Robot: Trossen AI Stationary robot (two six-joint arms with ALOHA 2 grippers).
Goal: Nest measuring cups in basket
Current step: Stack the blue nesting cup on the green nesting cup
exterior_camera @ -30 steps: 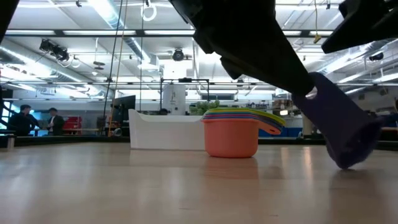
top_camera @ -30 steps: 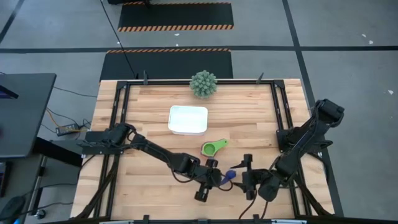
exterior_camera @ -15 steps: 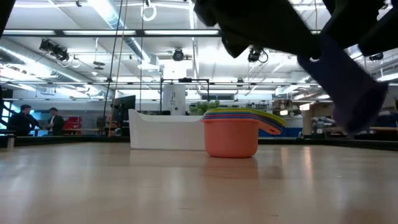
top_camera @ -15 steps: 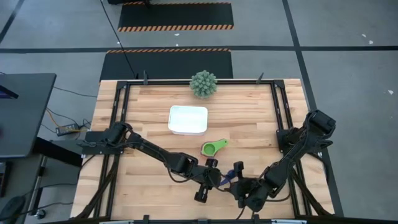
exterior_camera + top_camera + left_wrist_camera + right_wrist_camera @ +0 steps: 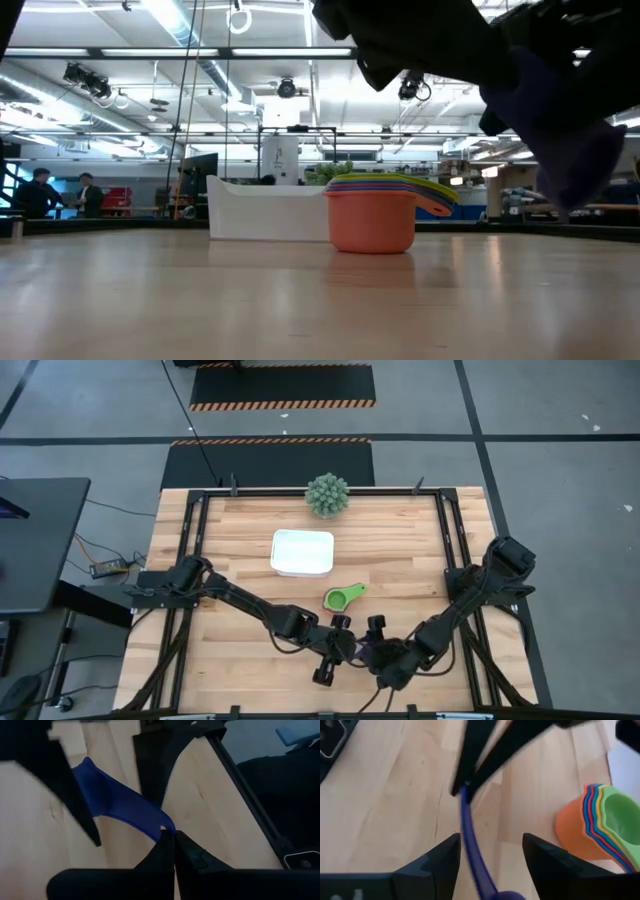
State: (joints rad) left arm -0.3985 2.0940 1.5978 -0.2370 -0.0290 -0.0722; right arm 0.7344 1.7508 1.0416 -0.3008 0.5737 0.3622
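Looking down from high up, the left gripper (image 5: 347, 647) and right gripper (image 5: 372, 645) meet at the near edge of the table (image 5: 240, 560), with the stacked cups (image 5: 340, 598) just near of the white basket (image 5: 302, 553). From table height, the dark blue cup (image 5: 560, 140) hangs in the air, clear of the wood. Up close, the left jaws are pinched tight on its handle tip, while the right jaws stand wide open around the handle, not touching.

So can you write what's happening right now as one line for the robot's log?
left pincer: shut on dark blue cup, lifted | right pincer: open around its handle | nested stack: on table beside basket
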